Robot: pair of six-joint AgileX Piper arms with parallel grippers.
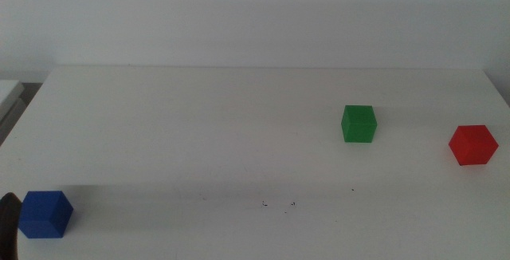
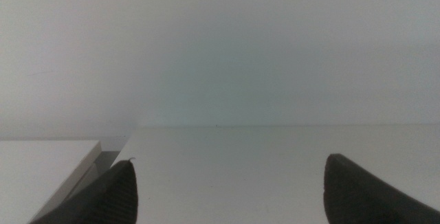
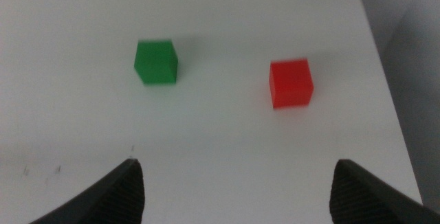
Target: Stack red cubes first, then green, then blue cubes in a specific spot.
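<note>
- Right gripper (image 3: 237,189): jaws spread wide, holding nothing, clear of the small matte red cube (image 3: 291,83)
- Left gripper (image 2: 230,189): wide open, empty
- Small matte green cube (image 1: 358,124) sits left of the red cube; small deep-blue cube (image 1: 45,214) far left of it

No text, label, brand, number or sign can be read in any view; the three cubes have plain faces without marks.

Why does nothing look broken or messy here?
Nothing stands out. The red cube, green cube and blue cube each sit flat and apart on the white table, unstacked. Only a few tiny dark specks mark the tabletop.
</note>
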